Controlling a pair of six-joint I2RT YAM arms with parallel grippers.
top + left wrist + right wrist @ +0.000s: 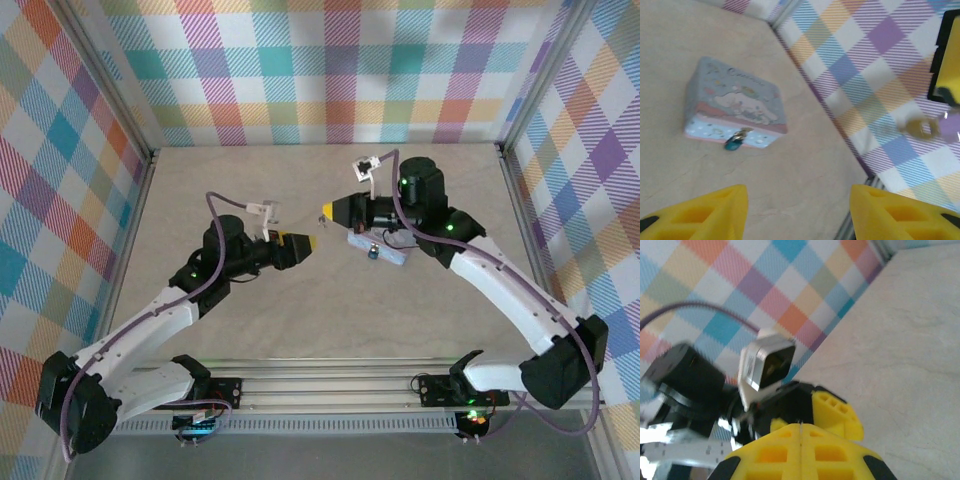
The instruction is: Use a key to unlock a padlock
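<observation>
The padlock (733, 142) is a tiny bluish-grey lock hanging on the front of a pale blue cartoon tin (732, 102). It also shows in the top view as the padlock (372, 251) on the tin (378, 247). My left gripper (797, 194) is open, with nothing between its yellow fingers. It hovers left of the tin, tip to tip with my right gripper (328, 210). The right gripper (801, 427) has its fingers pressed together. A blurred golden key (919, 128) hangs in the air just below the right gripper's tip (946, 60).
Plaid walls enclose the pale table (300, 320) on three sides. A metal rail (330, 385) runs along the near edge between the arm bases. The left arm's wrist camera (767, 365) is close in front of the right gripper.
</observation>
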